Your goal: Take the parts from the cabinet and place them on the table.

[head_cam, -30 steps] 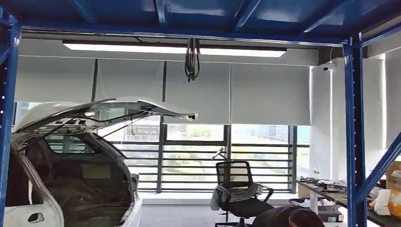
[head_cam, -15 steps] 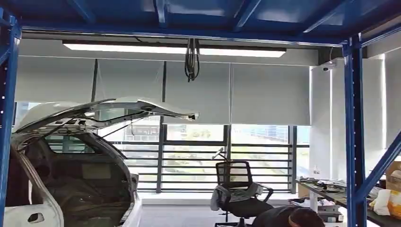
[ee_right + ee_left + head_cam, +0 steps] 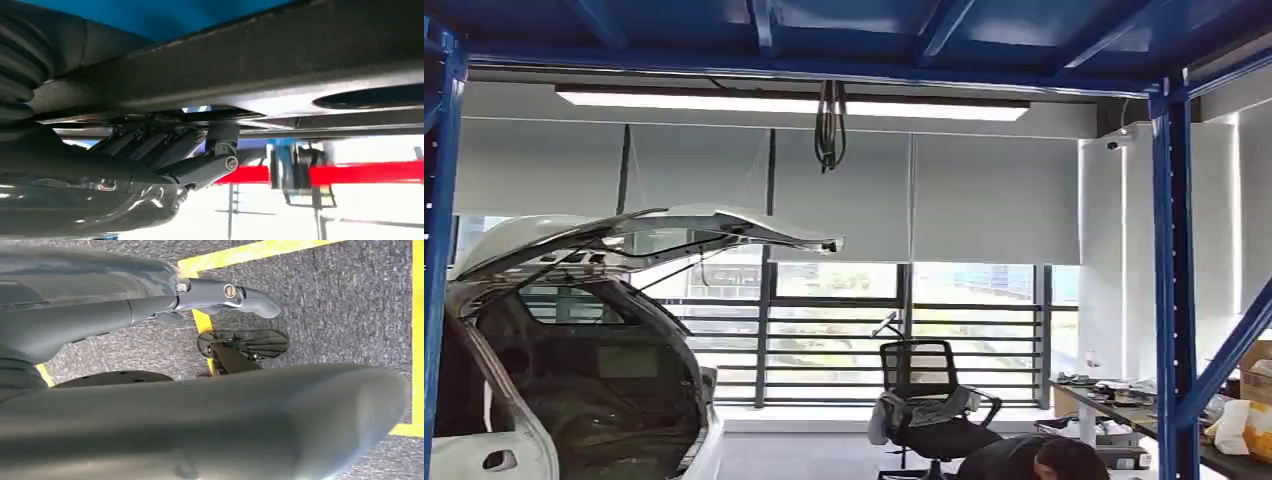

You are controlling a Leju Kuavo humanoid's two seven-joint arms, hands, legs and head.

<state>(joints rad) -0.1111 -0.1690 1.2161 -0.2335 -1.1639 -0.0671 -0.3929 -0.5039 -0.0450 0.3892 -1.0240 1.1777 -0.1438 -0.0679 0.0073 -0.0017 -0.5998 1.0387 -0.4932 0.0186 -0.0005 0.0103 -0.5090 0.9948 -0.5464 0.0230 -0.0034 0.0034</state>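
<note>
Spanning the top of the head view, a blue rack frame (image 3: 1172, 280) borders a white car (image 3: 574, 340) with its tailgate raised at eight o'clock, an office chair (image 3: 929, 405) near six and a cluttered bench (image 3: 1124, 400) at four. The right hand (image 3: 200, 150) has its fingers pressed up under a long dark part (image 3: 280, 70), apparently clamped on it, though the grip is partly hidden. The left hand (image 3: 220, 292) hangs over grey carpet (image 3: 350, 315) with yellow tape (image 3: 417, 315), holding nothing, its thumb apart from the fingers.
</note>
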